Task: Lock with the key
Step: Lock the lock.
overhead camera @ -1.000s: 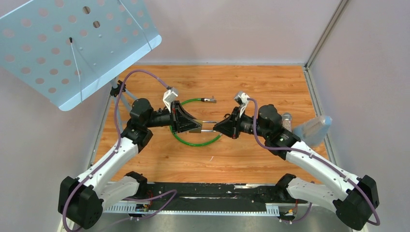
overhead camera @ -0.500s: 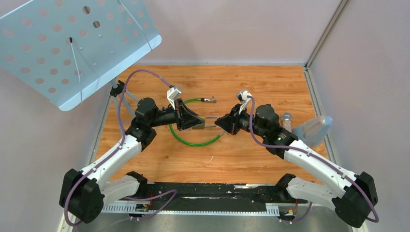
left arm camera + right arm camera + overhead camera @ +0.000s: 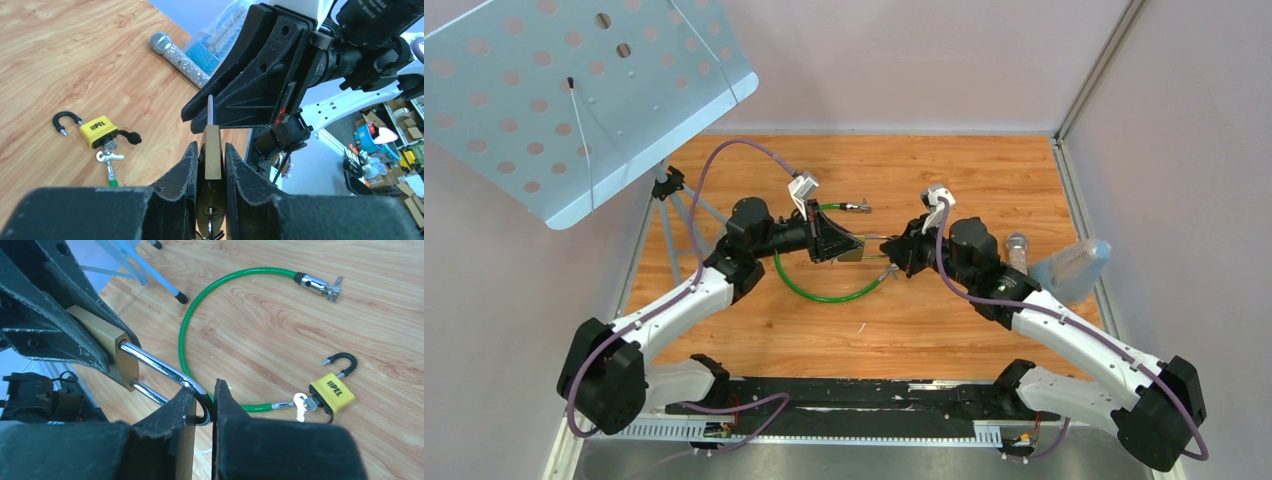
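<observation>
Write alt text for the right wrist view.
The right gripper pinches the shackle of a brass padlock whose body the left gripper clamps at upper left. On the wooden table lie a green cable loop and an open yellow padlock with a key.

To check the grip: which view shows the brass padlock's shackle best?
Right wrist: the shackle runs clearly from the brass body into the right claw. Left wrist shows only an edge-on sliver; top external shows it tiny.

Only one word I can read
"OPEL", black letters on the yellow padlock [image 3: 98, 131], seen from both my wrists
</observation>
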### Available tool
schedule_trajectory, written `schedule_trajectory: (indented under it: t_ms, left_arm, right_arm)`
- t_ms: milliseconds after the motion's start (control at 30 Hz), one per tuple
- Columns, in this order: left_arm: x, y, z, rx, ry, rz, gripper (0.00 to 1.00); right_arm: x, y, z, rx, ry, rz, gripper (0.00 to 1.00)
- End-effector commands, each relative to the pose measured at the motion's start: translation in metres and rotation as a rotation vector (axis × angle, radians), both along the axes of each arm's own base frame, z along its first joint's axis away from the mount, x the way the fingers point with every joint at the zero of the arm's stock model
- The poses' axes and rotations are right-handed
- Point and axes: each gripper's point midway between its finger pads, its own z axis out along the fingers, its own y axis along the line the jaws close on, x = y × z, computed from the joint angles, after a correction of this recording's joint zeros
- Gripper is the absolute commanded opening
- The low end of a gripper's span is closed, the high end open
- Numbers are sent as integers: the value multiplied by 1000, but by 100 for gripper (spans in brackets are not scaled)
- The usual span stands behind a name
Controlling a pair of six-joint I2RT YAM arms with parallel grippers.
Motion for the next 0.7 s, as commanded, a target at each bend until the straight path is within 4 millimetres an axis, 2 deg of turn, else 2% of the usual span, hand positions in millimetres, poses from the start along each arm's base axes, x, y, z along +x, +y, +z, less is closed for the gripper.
schedule_trajectory:
  t_ms: [0,167,233,367,500,667]
  left_arm:
    - [-38,-41,23,-59,-16,-120,0]
    - [-23,-27,37,-52,-58,33,0]
    - [-20,-21,42,-60,-59,86,0]
    - [-12,-9,52,-95,-38,183,0]
    - [3,1,59,-141,32,312,0]
    - [13,5,80,-253,87,373,0]
  right_arm:
    - [-109,60,142,378,-260,511,0]
    - [-60,36,106,268,-161,237,1]
    - [-48,22,94,263,-110,178,4]
    - [-31,-6,86,298,-62,81,14]
    - [-23,-18,87,304,-68,36,42]
    - [-19,-26,99,358,-47,-22,74]
